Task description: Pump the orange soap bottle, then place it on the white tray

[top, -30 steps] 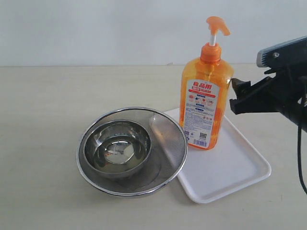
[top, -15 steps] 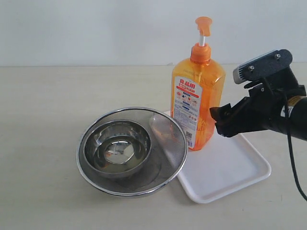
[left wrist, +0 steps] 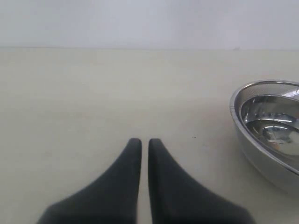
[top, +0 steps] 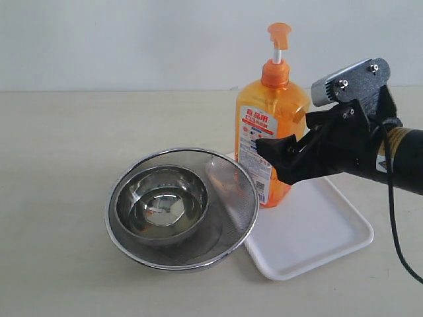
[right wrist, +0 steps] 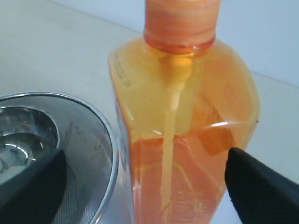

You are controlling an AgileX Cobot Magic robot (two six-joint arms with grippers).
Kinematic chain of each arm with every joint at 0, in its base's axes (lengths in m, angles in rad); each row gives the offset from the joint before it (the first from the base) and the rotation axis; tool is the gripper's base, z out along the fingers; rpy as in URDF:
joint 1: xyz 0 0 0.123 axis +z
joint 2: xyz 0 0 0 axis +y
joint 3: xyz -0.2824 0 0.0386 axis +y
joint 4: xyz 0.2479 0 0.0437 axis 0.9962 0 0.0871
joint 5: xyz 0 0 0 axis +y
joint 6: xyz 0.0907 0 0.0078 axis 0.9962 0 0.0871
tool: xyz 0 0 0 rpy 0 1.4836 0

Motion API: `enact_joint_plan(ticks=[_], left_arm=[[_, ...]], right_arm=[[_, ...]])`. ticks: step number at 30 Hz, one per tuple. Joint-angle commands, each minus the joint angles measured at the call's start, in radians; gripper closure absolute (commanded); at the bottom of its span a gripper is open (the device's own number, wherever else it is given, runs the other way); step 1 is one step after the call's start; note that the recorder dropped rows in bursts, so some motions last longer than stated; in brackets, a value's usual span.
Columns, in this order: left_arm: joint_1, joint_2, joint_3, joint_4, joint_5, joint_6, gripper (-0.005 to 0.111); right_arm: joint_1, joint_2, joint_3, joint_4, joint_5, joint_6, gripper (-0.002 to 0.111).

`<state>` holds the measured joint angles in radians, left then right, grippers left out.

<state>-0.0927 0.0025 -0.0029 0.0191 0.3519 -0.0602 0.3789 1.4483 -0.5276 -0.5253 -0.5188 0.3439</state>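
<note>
The orange soap bottle (top: 271, 122) stands upright on the far left corner of the white tray (top: 317, 231), with its pump nozzle up. My right gripper (top: 284, 148) is open and straddles the bottle's body at mid height, one finger in front and one behind. In the right wrist view the bottle (right wrist: 187, 121) is between the dark fingertips (right wrist: 243, 172) of the right gripper (right wrist: 144, 161), close to the right one; the other finger stands well off the bottle's side. My left gripper (left wrist: 145, 142) is shut on nothing, low over the bare table.
A round steel mesh strainer (top: 228, 218) holding a steel bowl (top: 162, 201) sits against the tray's left edge, close beside the bottle. The strainer (left wrist: 266, 126) also lies to one side of the left gripper. The beige table runs back to a white wall.
The right gripper has moved left from beside the bottle until its fingers enclose the body. The bottle has shifted a little left and turned. The strainer and tray have not moved.
</note>
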Motion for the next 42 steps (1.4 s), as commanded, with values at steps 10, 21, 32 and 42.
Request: enact_joint_plan(ticks=[10, 21, 32, 42], left_arm=[[0.003, -0.003, 0.003, -0.004, -0.011, 0.001, 0.102], [0.003, -0.003, 0.003, -0.004, -0.011, 0.001, 0.102], [0.003, -0.003, 0.003, -0.004, -0.011, 0.001, 0.102], [0.003, -0.003, 0.003, -0.004, -0.011, 0.001, 0.102]], right_arm=[[-0.116, 0.148, -0.038, -0.119, -0.197, -0.032, 0.026], [-0.129, 0.255, -0.083, -0.166, -0.302, -0.087, 0.026], [-0.129, 0.307, -0.104, -0.135, -0.391, -0.126, 0.026], [-0.127, 0.307, -0.104, -0.147, -0.394, -0.094, 0.026]])
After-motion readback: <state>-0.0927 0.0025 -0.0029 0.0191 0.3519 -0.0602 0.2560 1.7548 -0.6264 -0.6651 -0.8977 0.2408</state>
